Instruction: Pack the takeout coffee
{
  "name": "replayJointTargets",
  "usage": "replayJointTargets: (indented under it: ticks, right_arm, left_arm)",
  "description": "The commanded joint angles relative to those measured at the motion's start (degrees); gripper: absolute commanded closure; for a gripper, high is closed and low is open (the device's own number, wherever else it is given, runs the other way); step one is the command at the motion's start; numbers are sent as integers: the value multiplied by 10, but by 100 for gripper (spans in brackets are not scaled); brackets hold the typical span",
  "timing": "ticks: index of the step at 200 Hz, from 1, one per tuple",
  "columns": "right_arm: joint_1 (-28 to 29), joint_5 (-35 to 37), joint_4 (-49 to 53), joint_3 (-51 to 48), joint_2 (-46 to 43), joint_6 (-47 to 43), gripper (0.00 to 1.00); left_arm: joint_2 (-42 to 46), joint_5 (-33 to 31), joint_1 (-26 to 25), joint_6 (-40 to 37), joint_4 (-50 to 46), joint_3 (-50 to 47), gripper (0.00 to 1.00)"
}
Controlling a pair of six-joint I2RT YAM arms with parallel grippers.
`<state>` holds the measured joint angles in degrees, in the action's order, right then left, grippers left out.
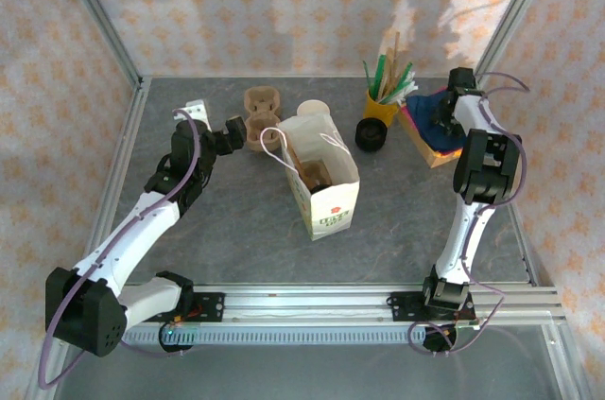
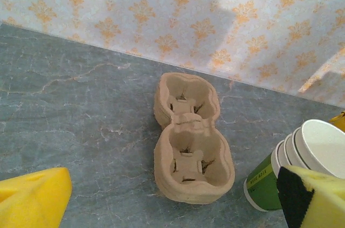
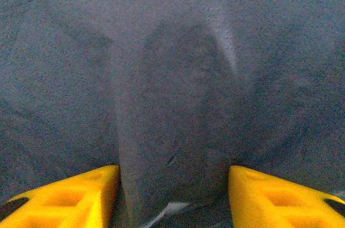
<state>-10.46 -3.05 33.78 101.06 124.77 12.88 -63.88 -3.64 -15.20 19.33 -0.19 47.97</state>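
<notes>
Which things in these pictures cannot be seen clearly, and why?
- Top view: contents of the white paper bag; its walls shade a brownish shape inside.
- Left wrist view: stack of white-and-green paper cups, cut off by the right edge.
- Right wrist view: whether the right gripper pinches the dark blue napkin fold; too close, blurred.

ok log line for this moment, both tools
left tool: open, by the cup carrier | right tool: fingers either side of a raised napkin fold, grip unclear | bag: upright, top open
</notes>
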Motion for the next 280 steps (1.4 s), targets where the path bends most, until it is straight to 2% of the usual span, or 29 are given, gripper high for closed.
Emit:
replayJointTargets:
  ticks: [1,38,80,148,161,211,244,261,280]
  right_arm:
    - [-1,-8,3,-8,-24,5,49]
    - [-1,-15,-20,-35,-73,6,58]
    - [-1,-24,-44,-67,-113,9,74]
    - [-1,-42,-12,-65,-197,16,88]
    - [-1,-78,-10,-67,-236,17,94]
    - [-1,-238,-65,-102,-418,42,95]
    - [1,-411,-140,-137,-506,114,97]
    - [22,-475,-159,-139,-530,145,98]
    - [74,-505,-148,-122,-545,145,98]
  left_arm:
    - [5,-1,7,-10,-10,20,1]
    - [7,0,7,-5,-17,22,1]
    - [12,0,7,-3,-27,27,1]
    - [20,4,7,5,-36,36,1]
    - [18,5,7,4,-38,41,1]
    - [-1,15,7,9,-48,75,1]
    - [-9,25,7,27,-51,87,1]
    - [-7,37,7,40,-48,87,2]
    - [-6,53,7,56,-50,89,2]
